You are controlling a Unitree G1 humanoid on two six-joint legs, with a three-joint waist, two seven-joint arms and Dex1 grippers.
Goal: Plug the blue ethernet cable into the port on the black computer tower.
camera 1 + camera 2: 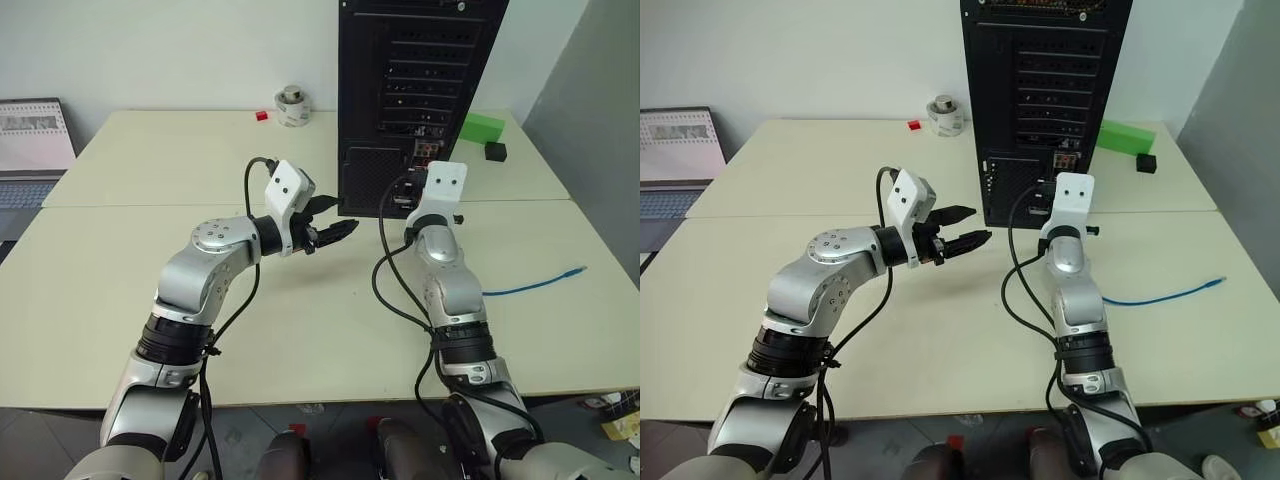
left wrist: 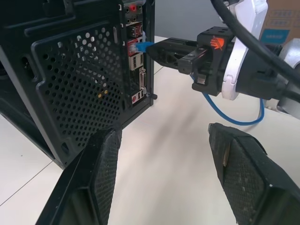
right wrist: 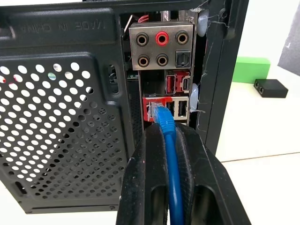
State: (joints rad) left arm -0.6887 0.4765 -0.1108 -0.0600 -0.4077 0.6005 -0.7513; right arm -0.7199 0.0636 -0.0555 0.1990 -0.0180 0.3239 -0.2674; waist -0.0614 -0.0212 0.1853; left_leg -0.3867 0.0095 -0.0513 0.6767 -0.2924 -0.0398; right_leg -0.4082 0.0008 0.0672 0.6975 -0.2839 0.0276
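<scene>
While right hand (image 3: 169, 140) pinches blue cable (image 3: 165, 123), plug at tower (image 3: 61, 93) port.

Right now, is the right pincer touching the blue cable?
Touching. The right wrist view shows the right pincer shut on the blue ethernet cable just behind its plug, at the black computer tower.

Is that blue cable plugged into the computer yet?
Cannot tell; the blue cable's plug sits at the red port, pinched by the right end effector.
</scene>
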